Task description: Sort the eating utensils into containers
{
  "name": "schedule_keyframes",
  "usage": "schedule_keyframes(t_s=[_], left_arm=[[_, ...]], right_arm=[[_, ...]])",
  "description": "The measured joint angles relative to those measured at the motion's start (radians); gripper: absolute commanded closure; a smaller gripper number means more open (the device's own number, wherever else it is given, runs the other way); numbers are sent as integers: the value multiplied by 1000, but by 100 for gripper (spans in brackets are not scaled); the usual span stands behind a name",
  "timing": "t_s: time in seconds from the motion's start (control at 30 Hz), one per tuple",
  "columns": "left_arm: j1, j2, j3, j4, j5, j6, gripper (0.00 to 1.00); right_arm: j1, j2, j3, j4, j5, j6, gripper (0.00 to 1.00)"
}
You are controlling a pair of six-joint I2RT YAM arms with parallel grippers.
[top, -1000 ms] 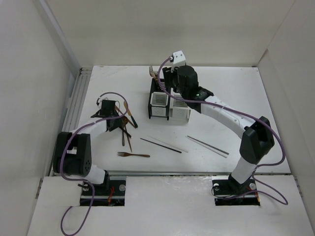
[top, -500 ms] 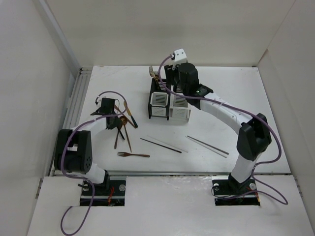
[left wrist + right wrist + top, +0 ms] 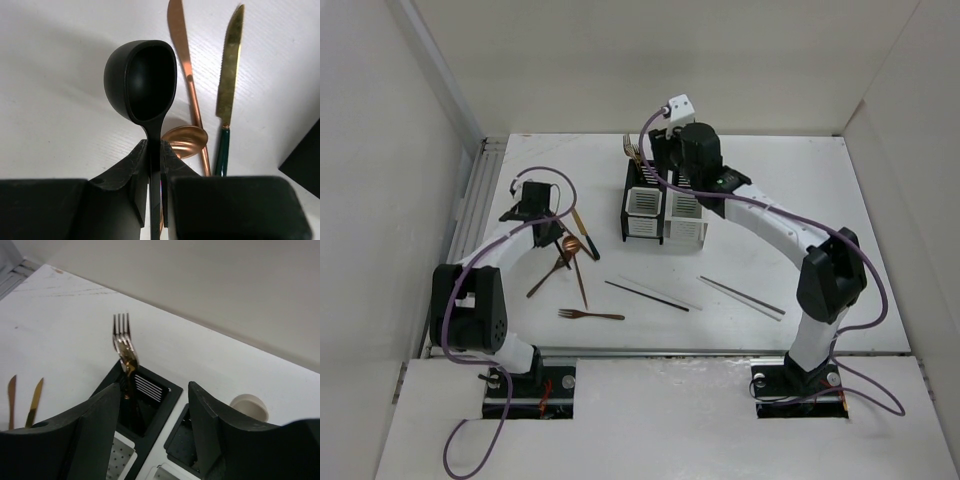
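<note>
The left end effector (image 3: 154, 165) is clamped on the thin handle of a black spoon (image 3: 145, 80), mid frame. It looks light, stiff and slippery, so the handle is a good place to hold. The right end effector (image 3: 155, 390) has its fingers apart above the containers (image 3: 645, 215), where a fork (image 3: 122, 337) stands.

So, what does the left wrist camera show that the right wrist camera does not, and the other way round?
Only the left wrist view: the left jaws shut on the handle of a black spoon, and a copper spoon on the table beyond it.

Only the right wrist view: the right jaws open, and a fork standing tines up in one of the two black caddies.

Both: the white table, with a copper knife and a gold knife lying side by side. The right wrist view catches only their blade ends.
</note>
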Motion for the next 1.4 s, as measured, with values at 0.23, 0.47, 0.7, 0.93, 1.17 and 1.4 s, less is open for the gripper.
schedule_keyframes(t_s=[0.23,0.47,0.7,0.93,1.17,1.4], left_arm=[[6,-11,202,-2,48,95,100],[-61,-213,241,395,293,317,100],[-115,-294,243,634,527,381,100],[-141,-261,243,668,630,333,100],[-148,-261,243,708,633,255,100],[-169,-262,237,728,632,206,100]], right_arm=[[-39,0,24,-42,-322,-79,33],[-43,-5,127,-94,-595,-105,27],[-81,-37,232,-76,-769,-53,27],[-57,-60,197,-48,-873,-26,32],[-8,-59,153,-45,-926,-16,32],[18,2,206,19,-933,45,41]])
